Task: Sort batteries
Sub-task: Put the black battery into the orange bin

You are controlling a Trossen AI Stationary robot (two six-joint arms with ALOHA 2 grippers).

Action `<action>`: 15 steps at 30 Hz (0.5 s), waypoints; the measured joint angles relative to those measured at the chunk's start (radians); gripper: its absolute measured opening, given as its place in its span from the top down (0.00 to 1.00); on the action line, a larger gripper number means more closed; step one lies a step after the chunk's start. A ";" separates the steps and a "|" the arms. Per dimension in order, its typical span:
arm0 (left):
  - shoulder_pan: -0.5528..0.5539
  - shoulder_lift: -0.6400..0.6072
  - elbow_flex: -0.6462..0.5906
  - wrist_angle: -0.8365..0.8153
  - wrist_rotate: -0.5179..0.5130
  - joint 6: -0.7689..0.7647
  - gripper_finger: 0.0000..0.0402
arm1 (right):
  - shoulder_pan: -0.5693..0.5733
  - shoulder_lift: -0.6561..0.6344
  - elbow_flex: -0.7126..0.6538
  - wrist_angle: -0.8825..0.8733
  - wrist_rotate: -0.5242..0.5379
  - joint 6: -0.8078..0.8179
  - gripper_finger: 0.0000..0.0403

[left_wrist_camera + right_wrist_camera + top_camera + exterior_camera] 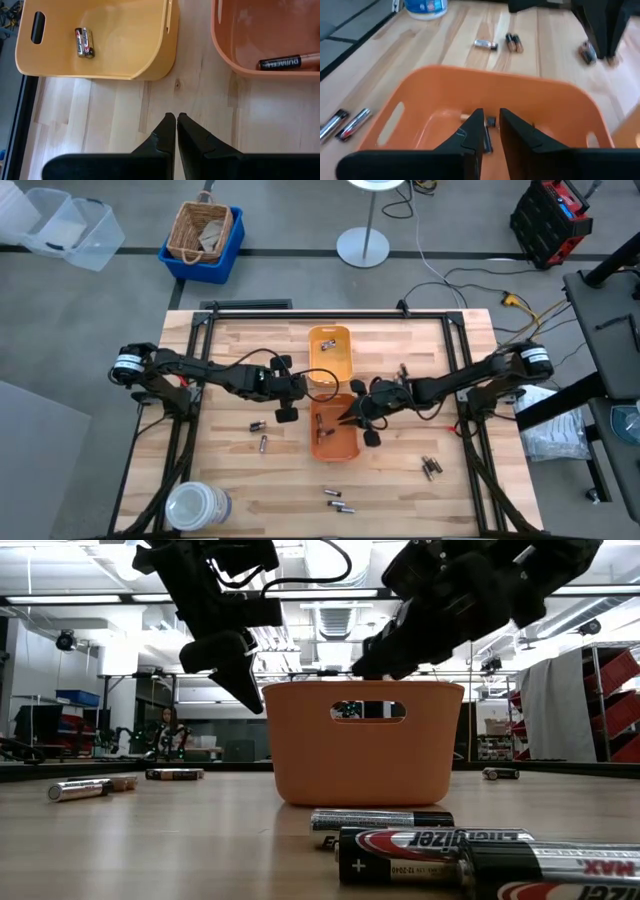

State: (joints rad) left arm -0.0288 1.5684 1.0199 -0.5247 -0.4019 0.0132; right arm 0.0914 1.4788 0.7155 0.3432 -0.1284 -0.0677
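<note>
Batteries [262, 444] lie loose on the table [230, 350] at lower-left centre of the high view, long axes mixed, just below the left gripper [285, 412], its fingers pressed shut on nothing, hovering left of the orange tray [354, 448]. Yellow-orange tray [329, 337] above holds two batteries. Right gripper [347, 418] hangs over the orange tray's right rim, fingers slightly parted around a small battery, grip not certain. More batteries at bottom centre [339, 501] and lower right [430, 467], open wood around them. Left arm is nearer the left-hand pair.
</note>
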 joint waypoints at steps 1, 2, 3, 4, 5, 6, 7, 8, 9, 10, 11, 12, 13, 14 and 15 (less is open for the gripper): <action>0.000 0.000 0.000 -0.001 0.000 0.000 1.00 | 0.000 -0.020 0.000 -0.039 0.000 0.013 0.88; 0.000 0.000 0.000 0.000 0.000 0.000 1.00 | 0.000 -0.043 0.000 -0.076 0.000 0.028 0.89; 0.000 0.000 0.000 0.000 0.000 0.000 1.00 | 0.000 -0.069 0.000 -0.119 0.000 0.046 0.89; 0.000 0.000 -0.001 0.000 0.000 0.000 1.00 | 0.000 -0.096 0.000 -0.165 0.001 0.061 0.89; 0.000 0.000 -0.001 0.000 0.000 0.000 1.00 | 0.000 -0.123 0.000 -0.206 0.000 0.081 0.89; 0.000 0.000 -0.001 0.000 0.000 0.000 1.00 | 0.000 -0.149 0.000 -0.242 0.001 0.097 0.89; 0.000 0.000 -0.001 0.000 0.000 0.000 1.00 | 0.000 -0.177 0.000 -0.279 0.000 0.113 0.89; 0.000 0.000 -0.001 0.000 0.000 0.000 1.00 | 0.000 -0.203 0.000 -0.316 0.001 0.133 0.89; 0.000 0.000 -0.001 0.000 0.000 0.000 1.00 | 0.000 -0.227 0.000 -0.343 0.000 0.153 0.89; 0.000 0.000 -0.001 0.001 0.000 0.000 1.00 | 0.000 -0.252 0.000 -0.371 0.000 0.170 0.88; 0.000 0.000 -0.001 0.001 0.000 0.000 1.00 | 0.000 -0.274 0.000 -0.403 0.000 0.195 0.88; 0.000 0.000 -0.001 0.002 0.000 0.000 1.00 | 0.001 -0.293 0.000 -0.427 -0.001 0.226 0.88; 0.000 0.000 -0.001 0.005 0.000 0.000 1.00 | 0.002 -0.311 0.000 -0.447 -0.001 0.252 0.87; 0.000 0.000 -0.001 0.005 0.000 0.000 1.00 | 0.005 -0.327 0.000 -0.470 -0.001 0.274 0.87; 0.000 0.000 -0.001 0.006 0.000 0.000 1.00 | 0.009 -0.341 0.000 -0.495 -0.001 0.293 0.86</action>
State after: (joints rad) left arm -0.0289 1.5684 1.0187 -0.5190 -0.4023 0.0132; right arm 0.1009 1.1373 0.7155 -0.1519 -0.1292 0.2249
